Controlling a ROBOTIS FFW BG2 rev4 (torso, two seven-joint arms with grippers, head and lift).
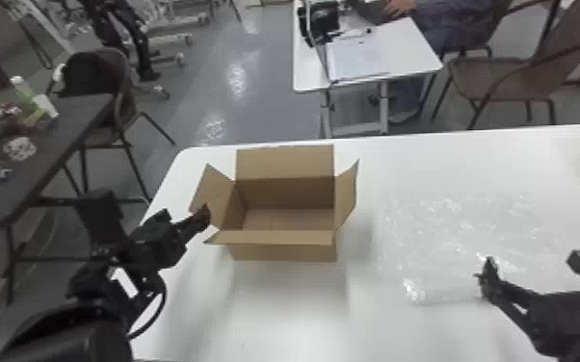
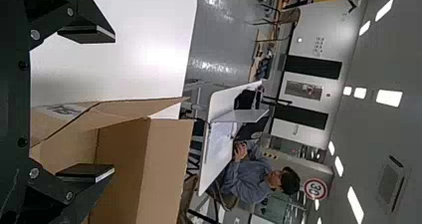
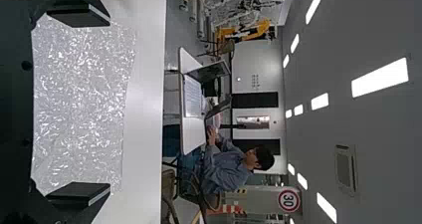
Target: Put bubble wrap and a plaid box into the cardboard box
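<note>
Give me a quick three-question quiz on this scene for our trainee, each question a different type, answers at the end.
1. True or false: the cardboard box stands on the white table with its flaps folded open.
2. Fill in the blank: the fingers of the left end effector are ____ (open or shut).
3. Where does the bubble wrap lie?
A) inside the cardboard box
B) on the table, to the robot's right of the box
C) on the floor
Key: 1 true; 2 open; 3 B.
</note>
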